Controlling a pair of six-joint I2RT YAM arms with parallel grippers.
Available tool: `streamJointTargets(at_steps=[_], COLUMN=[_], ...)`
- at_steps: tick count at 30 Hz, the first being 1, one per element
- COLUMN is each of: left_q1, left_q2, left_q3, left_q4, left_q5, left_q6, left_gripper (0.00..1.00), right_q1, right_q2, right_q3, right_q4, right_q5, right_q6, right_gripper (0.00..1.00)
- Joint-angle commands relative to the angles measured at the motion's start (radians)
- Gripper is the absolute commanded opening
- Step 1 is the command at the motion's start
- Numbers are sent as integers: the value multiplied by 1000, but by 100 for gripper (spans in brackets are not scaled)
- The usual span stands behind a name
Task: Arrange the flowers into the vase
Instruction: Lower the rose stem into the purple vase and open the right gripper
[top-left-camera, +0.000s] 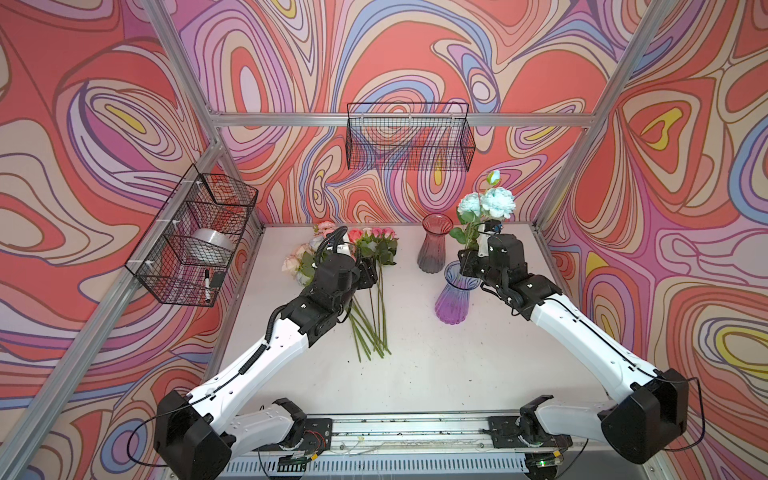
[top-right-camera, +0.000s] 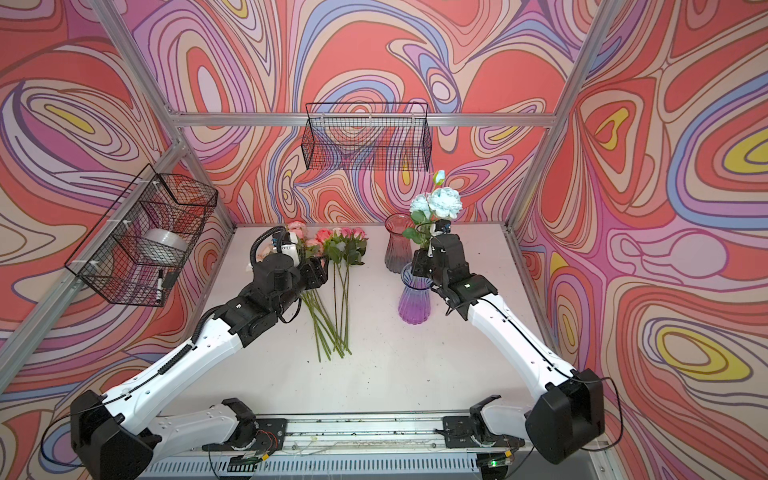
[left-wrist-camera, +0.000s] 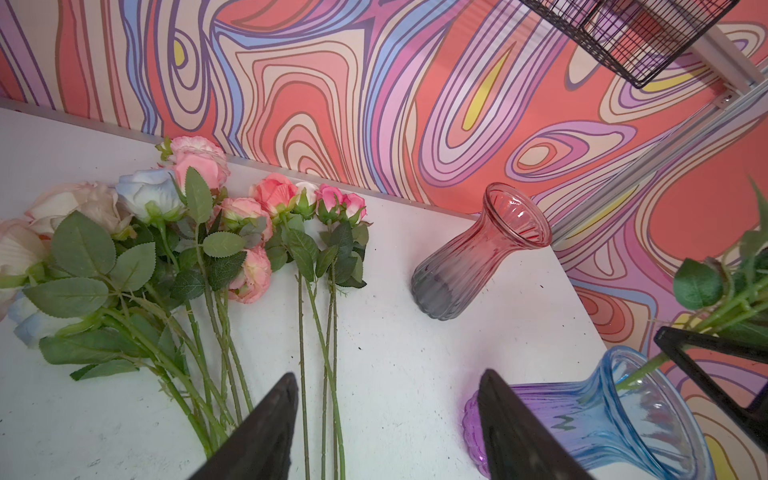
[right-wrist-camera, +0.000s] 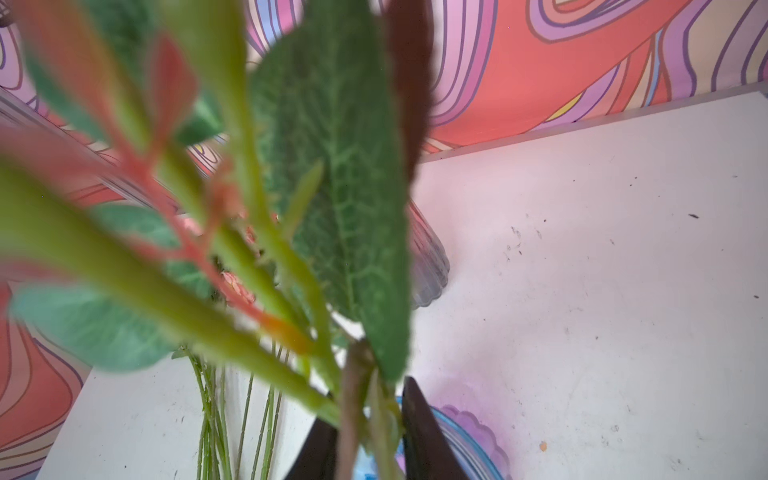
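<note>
Swirl-patterned walls, white table (top-left-camera: 436, 374). Right gripper (top-left-camera: 469, 259) hugs a blue sprig (top-left-camera: 494, 203) just above the vase (top-left-camera: 455, 299). The sprig stands upright, blooms up, stem ends down in the mouth; pinched or let go, cannot tell. Remaining flowers (top-left-camera: 374, 249) lie left of centre, blooms toward the back wall, stems running toward the robot. Left gripper (left-wrist-camera: 388, 374) hangs spread and empty right over those stems. It is the nearer arm, so it likely makes the next pick, across the stems.

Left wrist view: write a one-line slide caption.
Open left end effector hovers over roses on the table, near an empty pink vase and a blue vase holding a stem.
</note>
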Motion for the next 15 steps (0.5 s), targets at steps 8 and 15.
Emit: streamJointTargets(at_steps=[8,15], left_q1=[-3,-3], left_q2=[18,28], left_q3=[8,13], left_q4=[-17,-23], left_q5=[14,22], left_q6=[-19,-19], left_gripper=[69,69], right_q1=[-2,-1], right_q2=[-30,-50], right_q3=[-8,0], right_q4=[-77,-108], right_q5=[-21,-16], right_q6=[-1,-21], right_gripper=[39,48])
